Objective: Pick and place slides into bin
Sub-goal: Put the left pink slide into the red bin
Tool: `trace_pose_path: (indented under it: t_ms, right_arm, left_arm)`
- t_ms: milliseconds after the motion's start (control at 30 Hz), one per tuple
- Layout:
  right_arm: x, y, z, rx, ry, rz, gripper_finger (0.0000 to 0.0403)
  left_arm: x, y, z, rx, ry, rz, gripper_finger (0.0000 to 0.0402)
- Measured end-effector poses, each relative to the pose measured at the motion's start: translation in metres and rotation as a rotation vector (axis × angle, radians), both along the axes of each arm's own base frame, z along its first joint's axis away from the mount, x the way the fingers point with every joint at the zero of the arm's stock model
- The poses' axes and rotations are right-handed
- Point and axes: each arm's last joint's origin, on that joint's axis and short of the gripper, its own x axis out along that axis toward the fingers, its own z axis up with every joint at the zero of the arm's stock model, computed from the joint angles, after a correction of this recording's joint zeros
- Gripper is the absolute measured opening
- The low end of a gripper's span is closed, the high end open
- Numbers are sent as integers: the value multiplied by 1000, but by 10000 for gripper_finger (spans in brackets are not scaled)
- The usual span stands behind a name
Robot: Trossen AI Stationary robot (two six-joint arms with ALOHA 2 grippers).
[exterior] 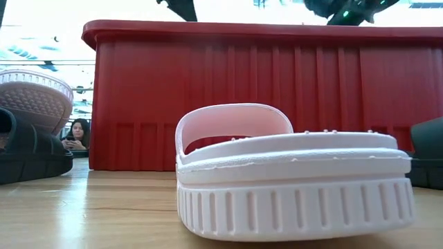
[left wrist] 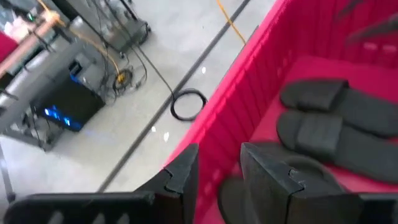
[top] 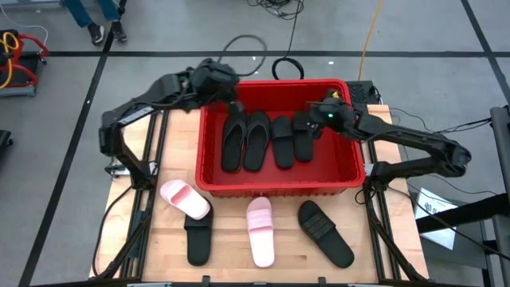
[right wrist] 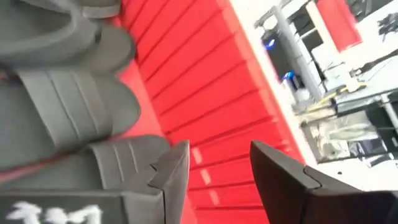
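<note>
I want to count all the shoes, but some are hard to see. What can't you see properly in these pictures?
- High view: the black slide at front left is partly covered by a pink slide lying across it.
- Low view: everything inside the red bin is hidden by its wall; a black slide is cut off by the right edge.
- Right wrist view: the black slides in the bin are blurred and cut off.

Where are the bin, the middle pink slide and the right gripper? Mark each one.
bin [top: 205, 151]: high view, left wall.
middle pink slide [top: 260, 217]: high view, strap.
right gripper [right wrist: 214, 165]: right wrist view, between its open fingertips, inside the bin.
</note>
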Motion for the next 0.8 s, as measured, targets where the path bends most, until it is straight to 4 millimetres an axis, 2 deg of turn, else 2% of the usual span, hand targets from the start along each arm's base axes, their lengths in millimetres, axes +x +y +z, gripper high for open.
trace_pose_path:
  t_ms: [200,433,600,800]
  right_arm:
    - [-14,31,28,-13,-151,144,160]
    - [-33,66,52,73,-372,333,160]
    - [-46,82,62,123,-447,502,160]
    - [-60,89,70,137,-496,625,160]
  left_arm:
    - [-23,-30,1,-107,57,31,122]
    - [-43,-72,-14,-300,182,142,122]
    - [-43,-107,-17,-425,88,159,122]
    - [-43,-154,-25,-582,-2,212,122]
